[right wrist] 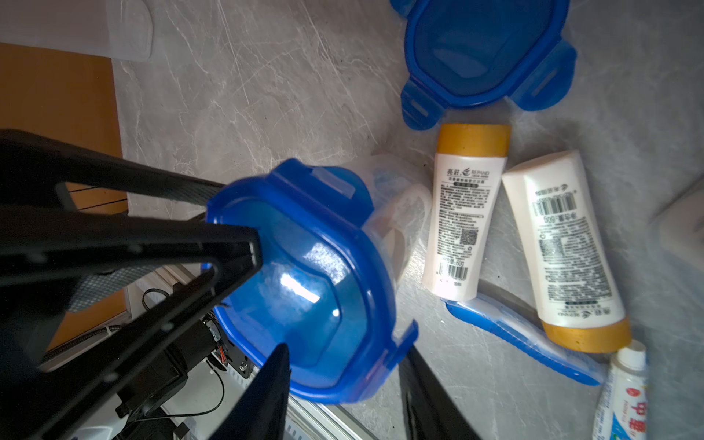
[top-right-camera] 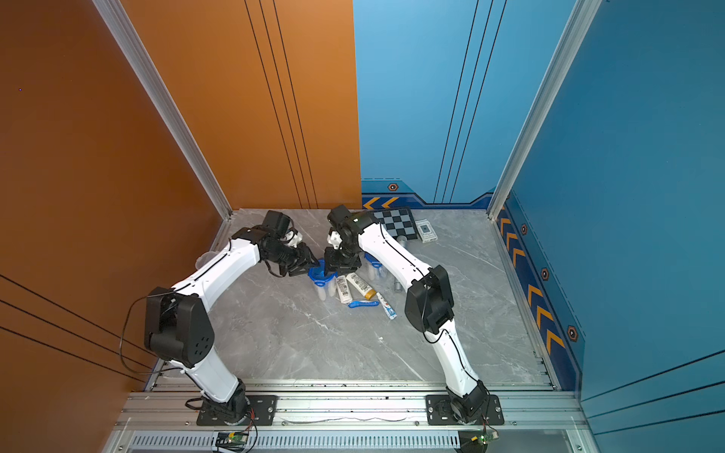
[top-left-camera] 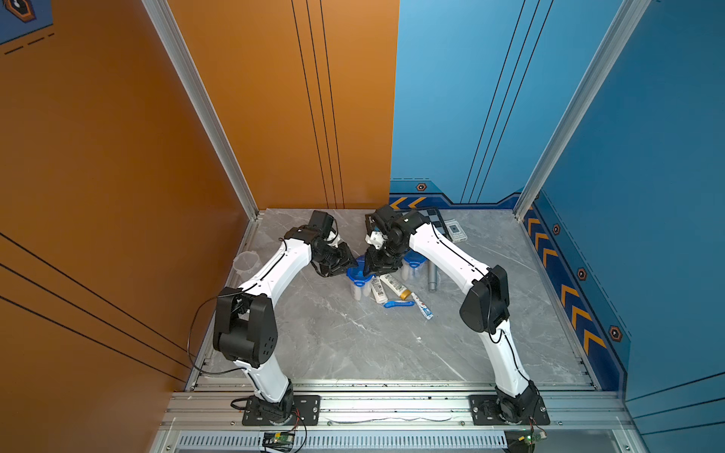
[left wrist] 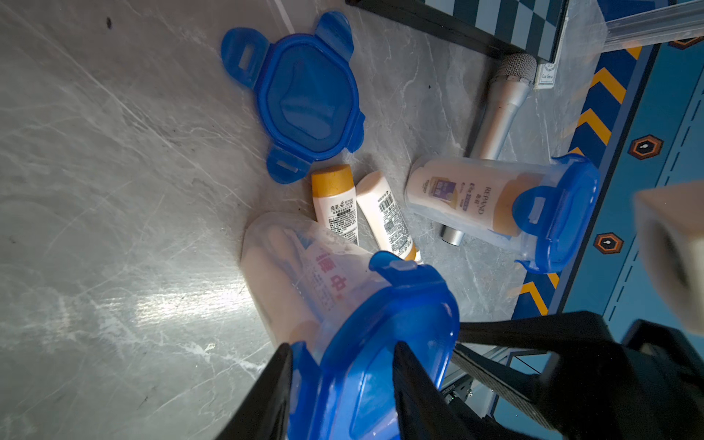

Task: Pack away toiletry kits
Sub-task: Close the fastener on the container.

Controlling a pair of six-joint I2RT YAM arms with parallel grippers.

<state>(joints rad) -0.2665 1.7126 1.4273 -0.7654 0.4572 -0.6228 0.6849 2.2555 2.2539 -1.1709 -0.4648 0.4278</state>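
Note:
A clear cup (top-left-camera: 357, 289) with a blue lid (right wrist: 304, 274) stands mid-table and holds kit items. My left gripper (left wrist: 343, 381) is open and straddles the lid's rim and one tab. My right gripper (right wrist: 346, 381) is open astride the opposite tab, with a gap beside it. A second lidded cup (left wrist: 503, 205) sits under the right arm. Loose on the table lie two white bottles (right wrist: 464, 213) (right wrist: 567, 247) with orange caps, a blue toothbrush (top-left-camera: 398, 304), a toothpaste tube (top-left-camera: 423, 308) and a spare blue lid (left wrist: 304, 99).
An empty clear cup (top-left-camera: 246, 262) stands at the table's left edge by the orange wall. A silver microphone (top-left-camera: 432, 276) lies right of the cups. A chessboard (top-right-camera: 396, 221) and a card box (top-left-camera: 455, 230) sit at the back.

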